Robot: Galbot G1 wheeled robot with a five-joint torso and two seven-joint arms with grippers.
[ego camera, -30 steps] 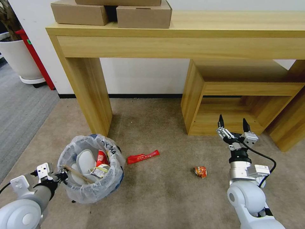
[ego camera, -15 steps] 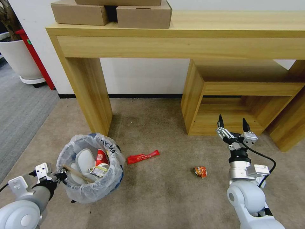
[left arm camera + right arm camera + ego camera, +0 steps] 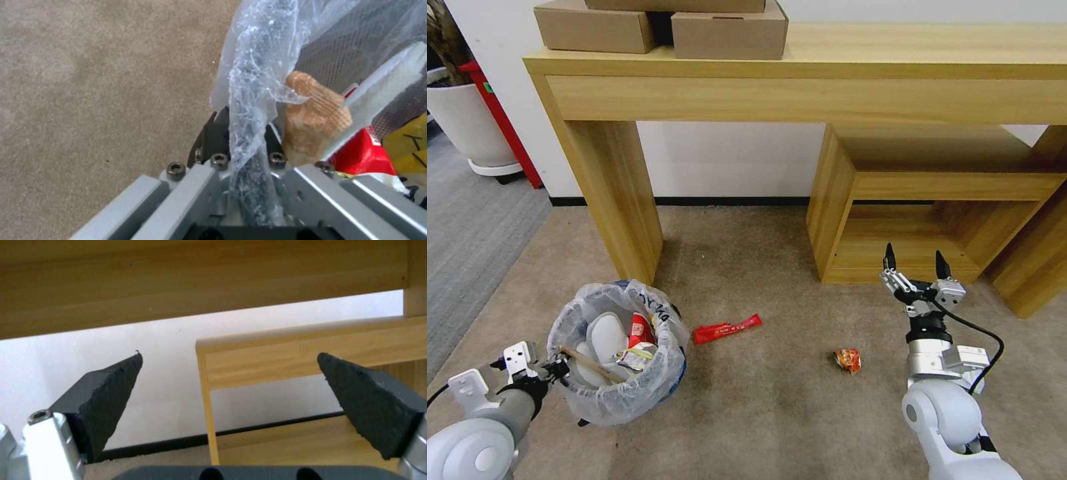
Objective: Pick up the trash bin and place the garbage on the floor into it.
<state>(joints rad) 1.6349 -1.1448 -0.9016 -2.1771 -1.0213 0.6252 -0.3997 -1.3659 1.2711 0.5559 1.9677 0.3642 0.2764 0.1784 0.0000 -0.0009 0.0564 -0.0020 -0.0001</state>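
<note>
The small round blue trash bin (image 3: 617,363), lined with a crinkly translucent whitish plastic bag marked in black, stands on the tan-beige short-pile carpet floor (image 3: 760,413) just in front of the left leg of the light wooden table (image 3: 800,67). Inside it lie smooth, rounded white pieces, a red wrapper and a wooden stick (image 3: 590,365) leaning toward the rim.

The left gripper (image 3: 557,369) is at the bin's near-left rim. In the left wrist view its jaws are pressed together on the rim of the bin (image 3: 249,110), with the bag's bunched plastic running straight down between them; one dark finger sits outside the wall, the other inside, next to the end of the stick (image 3: 313,121) and a red wrapper.

Two pieces of garbage lie on the carpet outside the bin. A long flat red wrapper (image 3: 727,329) rests just right of the bin, apart from it. A small crumpled orange-and-red wrapper (image 3: 848,360) lies farther right, near the right arm.

The right gripper (image 3: 913,261) is raised above the carpet in front of the low wooden shelf unit (image 3: 920,200), pointing up and forward, its jaws spread wide with nothing between them. The orange wrapper lies below and to the left of these jaws, well apart from them. In the right wrist view the dark textured fingertips (image 3: 106,396) frame the white wall and the shelf.
</note>
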